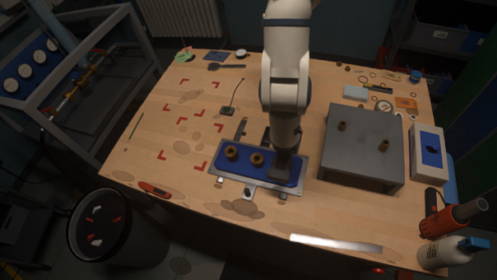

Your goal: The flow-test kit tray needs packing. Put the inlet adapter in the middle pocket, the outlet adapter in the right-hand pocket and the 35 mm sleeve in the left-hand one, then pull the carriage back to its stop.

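Note:
My gripper [281, 175] reaches straight down into the right-hand pocket of the blue kit tray [260, 164], and I hold a fitting there that my fingers hide from view. A brass ring-shaped fitting [231, 152] sits in the left-hand pocket and another [256, 159] sits in the middle pocket. The tray rides on a grey carriage plate with a black handle knob [247, 192] at its front edge. Two more brass fittings [342, 125] [384, 145] stand upright on the grey box to the right.
The grey box [363, 143] stands right of the tray, with a white and blue case [428, 152] beyond it. A steel ruler [335, 243] lies near the front edge, a red knife [154, 190] front left, and a heat gun [446, 218] at the right corner.

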